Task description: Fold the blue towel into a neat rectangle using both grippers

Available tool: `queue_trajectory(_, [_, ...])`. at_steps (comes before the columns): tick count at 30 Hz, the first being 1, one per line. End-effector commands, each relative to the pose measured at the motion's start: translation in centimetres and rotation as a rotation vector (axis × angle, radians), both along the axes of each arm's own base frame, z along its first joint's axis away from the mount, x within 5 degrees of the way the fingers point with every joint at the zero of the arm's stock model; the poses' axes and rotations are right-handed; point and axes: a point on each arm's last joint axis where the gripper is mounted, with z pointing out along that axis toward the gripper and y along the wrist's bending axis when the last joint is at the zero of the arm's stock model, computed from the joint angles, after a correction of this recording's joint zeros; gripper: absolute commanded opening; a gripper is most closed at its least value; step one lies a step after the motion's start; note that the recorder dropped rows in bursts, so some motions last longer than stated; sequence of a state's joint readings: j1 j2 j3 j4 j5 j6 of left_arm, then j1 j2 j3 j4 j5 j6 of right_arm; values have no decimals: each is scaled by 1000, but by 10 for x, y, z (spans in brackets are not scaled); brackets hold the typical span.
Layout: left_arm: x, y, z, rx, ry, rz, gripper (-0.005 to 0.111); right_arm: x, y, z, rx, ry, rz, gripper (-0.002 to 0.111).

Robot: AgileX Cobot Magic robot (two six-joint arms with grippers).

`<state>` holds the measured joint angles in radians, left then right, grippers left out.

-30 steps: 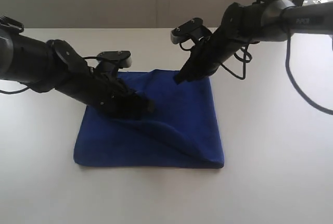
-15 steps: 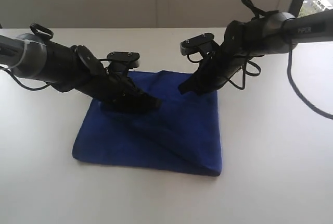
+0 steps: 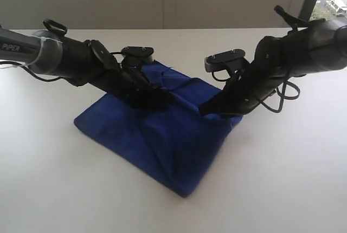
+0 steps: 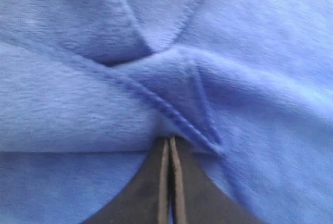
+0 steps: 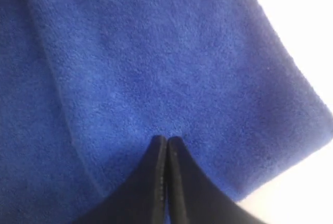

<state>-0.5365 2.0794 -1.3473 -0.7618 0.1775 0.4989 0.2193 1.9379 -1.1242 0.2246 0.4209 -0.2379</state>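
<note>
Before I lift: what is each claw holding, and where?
Left claw pinches the blue towel at a bunched fold of stitched edge. Right claw is shut, tips on the towel near its edge; a pinch there cannot be confirmed.

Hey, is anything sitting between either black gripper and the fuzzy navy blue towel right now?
Nothing visible does. The left gripper is shut with its tips at a raised fold of the fuzzy navy blue towel, and the right gripper is shut with its tips directly against the cloth.
</note>
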Motion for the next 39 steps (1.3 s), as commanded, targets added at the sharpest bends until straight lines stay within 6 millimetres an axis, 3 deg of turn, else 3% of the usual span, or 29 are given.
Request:
queue_trajectory(1, [-13,-5,25,-36,57,-106,0,5,2,24,-12,-126,49,0])
queue_trajectory(5, [-28,-6,48,-72,105,-167,0,14,4,32,-34,-186,98,0])
queue_trajectory(9, [-40,-16,50,-67,127,-221,0,25,6,21,-52,-185,126,0])
queue_trajectory(15, [-54,-23,11,-10,221,-226,0,40,9,-3,-64,-154,135,0])
queue_trajectory(19, [-63,-17,-12,49,280,-246,0,42,9,-15,-72,-116,142,0])
queue_trajectory(30, [-67,0,-21,188,282,-361,0,29,-2,-20,-58,41,-4,0])
queue_trajectory(39, [-60,26,-20,205,291,-518,0,2,-8,-19,-23,95,-129,0])
